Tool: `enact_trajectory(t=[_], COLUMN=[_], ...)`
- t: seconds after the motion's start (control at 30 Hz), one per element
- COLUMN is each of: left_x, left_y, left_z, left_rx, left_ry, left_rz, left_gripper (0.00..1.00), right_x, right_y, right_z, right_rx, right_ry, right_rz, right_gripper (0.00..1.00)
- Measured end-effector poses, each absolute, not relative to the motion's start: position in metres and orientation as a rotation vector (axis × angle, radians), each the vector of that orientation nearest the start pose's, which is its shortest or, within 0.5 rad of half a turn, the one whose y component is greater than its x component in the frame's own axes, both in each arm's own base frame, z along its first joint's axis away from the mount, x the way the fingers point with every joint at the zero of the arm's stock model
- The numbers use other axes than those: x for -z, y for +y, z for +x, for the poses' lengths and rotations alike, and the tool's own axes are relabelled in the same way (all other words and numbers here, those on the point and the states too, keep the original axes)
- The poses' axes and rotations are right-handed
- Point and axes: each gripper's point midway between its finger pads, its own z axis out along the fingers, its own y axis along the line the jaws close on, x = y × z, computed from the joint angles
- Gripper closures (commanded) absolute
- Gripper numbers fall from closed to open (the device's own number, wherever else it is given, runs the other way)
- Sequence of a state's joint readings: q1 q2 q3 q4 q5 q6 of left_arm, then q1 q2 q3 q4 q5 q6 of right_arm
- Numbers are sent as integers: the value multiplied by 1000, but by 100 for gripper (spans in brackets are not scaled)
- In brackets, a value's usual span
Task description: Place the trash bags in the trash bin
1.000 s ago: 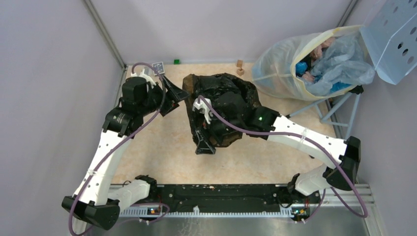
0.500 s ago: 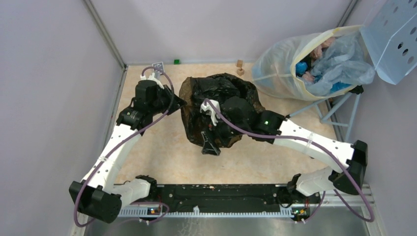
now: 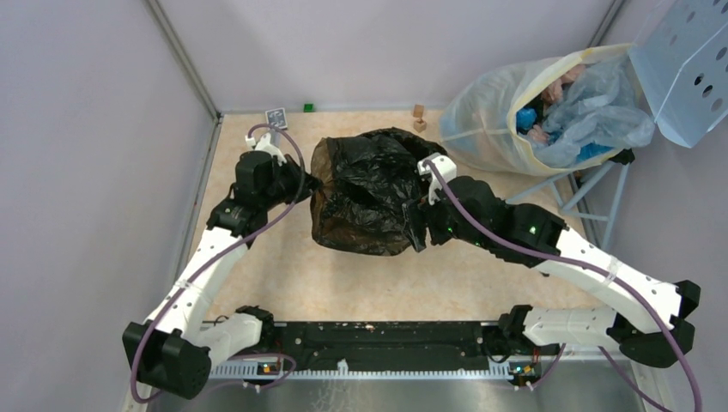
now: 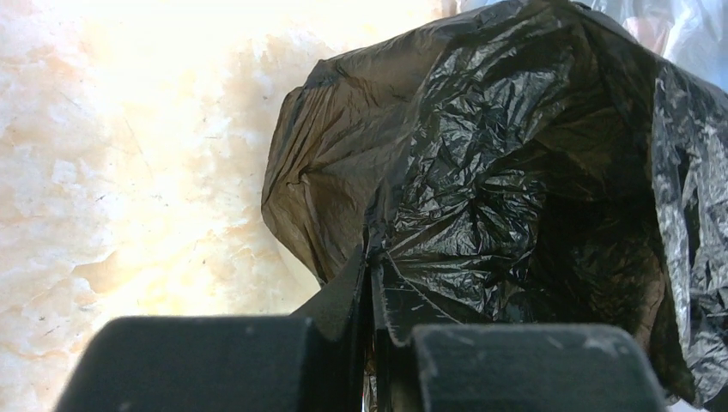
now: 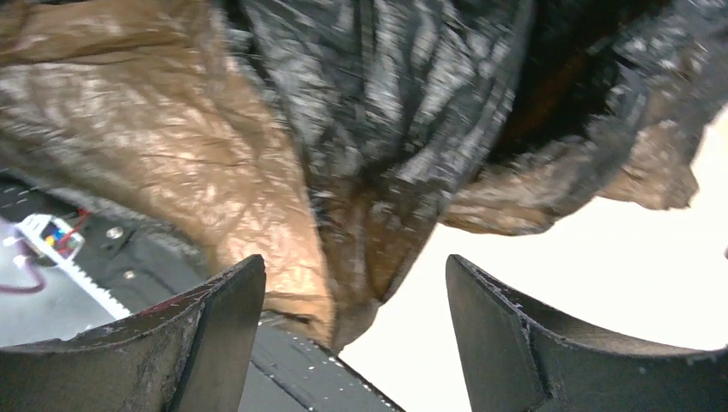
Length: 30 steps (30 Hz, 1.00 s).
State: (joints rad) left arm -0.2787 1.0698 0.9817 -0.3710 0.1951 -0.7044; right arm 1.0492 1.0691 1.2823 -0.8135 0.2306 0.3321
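A wrinkly black trash bag stands open in the middle of the table; it fills about the right half of the left wrist view. At its left hem, my left gripper is shut, and black film is pinched between the closed jaws. My right gripper sits high at the bag's right front side. Its jaws are wide open, and the bag's brownish lower folds hang just beyond the fingertips. The trash bin, with its translucent sack, is at the back right.
A large translucent sack stuffed with plastic stands at the back right, under a perforated light-blue panel. Small wooden blocks, a green cube and a tag card lie along the far wall. A black rail runs along the near edge.
My left gripper closed on the bag's left hem. My right arm drew back from over the bag's front to its right side, and the bag now stands uncovered.
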Motion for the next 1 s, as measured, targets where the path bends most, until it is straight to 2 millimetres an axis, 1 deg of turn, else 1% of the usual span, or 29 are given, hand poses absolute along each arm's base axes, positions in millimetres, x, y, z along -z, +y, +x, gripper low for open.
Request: enact_trajectory(t=[0.13, 0.17, 0.23, 0.3, 0.33, 0.37, 0.4, 0.5, 0.57, 0.7, 0.87, 0.93, 1.0], left_x=[-246, -245, -244, -244, -243, -243, -241, -234, -227, -212, -182, -169, -165], left_y=[-153, -154, -154, -154, -154, -153, -152, -146, -143, -137, -134, -134, -133], left_z=[309, 308, 307, 307, 308, 308, 309, 310, 311, 315, 323, 323, 326], left_rx=[820, 824, 828, 827, 825, 819, 808, 769, 743, 698, 660, 652, 641], left_ry=[2078, 2079, 2075, 2072, 2071, 2067, 2067, 2073, 2080, 2094, 2126, 2142, 2142], left_rz=[-306, -303, -298, -292, -290, -288, -291, -305, -321, -351, -381, -387, -391], left_gripper=[94, 94, 96, 100, 100, 100, 100, 100, 100, 100, 100, 100, 100], right_x=[-268, -265, -260, -258, -257, -256, -254, -243, -233, -214, -194, -191, -196], right_y=[235, 233, 228, 225, 224, 223, 221, 213, 204, 178, 156, 152, 152], right_z=[182, 183, 185, 188, 188, 189, 191, 197, 203, 216, 231, 234, 241], right_rx=[-440, -419, -386, -362, -353, -349, -342, -319, -300, -251, -195, -180, -175], right_ry=[2153, 2162, 2173, 2178, 2180, 2182, 2187, 2213, 2235, 2263, 2279, 2276, 2243], right_rz=[-588, -580, -565, -542, -540, -528, -517, -474, -434, -333, -236, -217, -203], right_gripper=[24, 29, 53, 74, 84, 98, 100, 100, 100, 100, 100, 100, 100])
